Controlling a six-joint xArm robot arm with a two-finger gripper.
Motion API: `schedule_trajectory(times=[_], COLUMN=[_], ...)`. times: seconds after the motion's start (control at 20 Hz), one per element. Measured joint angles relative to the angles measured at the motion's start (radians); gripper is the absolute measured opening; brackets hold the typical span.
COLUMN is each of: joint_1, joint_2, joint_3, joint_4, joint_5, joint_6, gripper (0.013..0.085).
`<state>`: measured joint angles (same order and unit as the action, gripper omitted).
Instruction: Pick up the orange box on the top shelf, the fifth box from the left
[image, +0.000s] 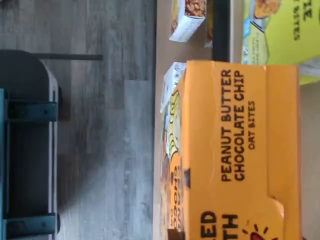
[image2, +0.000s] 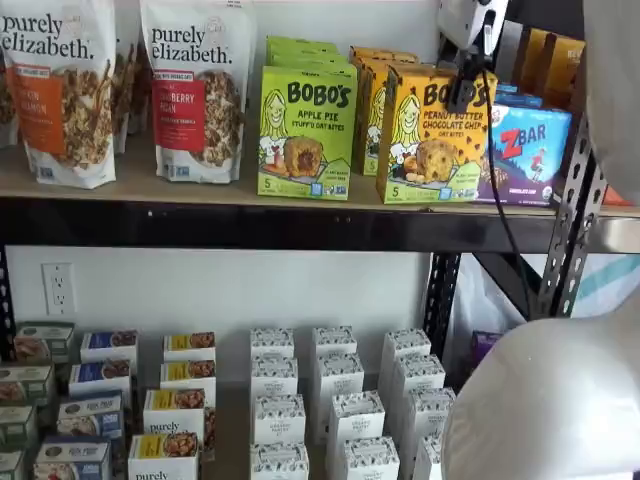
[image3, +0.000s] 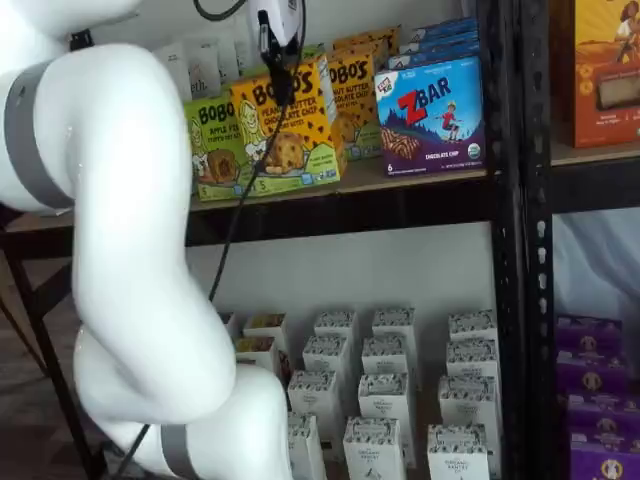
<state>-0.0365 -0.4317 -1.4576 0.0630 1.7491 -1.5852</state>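
The Bobo's Peanut Butter Chocolate Chip carton (image2: 432, 135) is seen on the top shelf (image2: 300, 222), between the Apple Pie carton (image2: 305, 133) and the ZBar box (image2: 528, 152). The gripper (image3: 281, 82) is hung at its upper edge; the carton is clasped.

Even, bright indoor light w/ soft shadows; wrist view slightly blurred close up, shelf views sharper.
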Motion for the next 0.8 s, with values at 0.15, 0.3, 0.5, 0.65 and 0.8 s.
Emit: schedule_trajectory(times=[0.15,0.3,0.5,0.65,0.8], joint_1=[0.006,0.008,0.006,0.005,0.005], joint_2=[-0.024,-0.043,-0.068,-0.087,-0.104], joint_3=[-0.005,-0.014,-0.014,-0.008,0.002], joint_4=[0.001,0.001,0.000,-0.009,-0.021], joint_5=[0.031,0.065,0.090,0.108,0.123], joint_6=[0.008,0.011,0.010,0.006,0.001], gripper=[0.0210,0.0210,0.0210,0.0210,0.0210])
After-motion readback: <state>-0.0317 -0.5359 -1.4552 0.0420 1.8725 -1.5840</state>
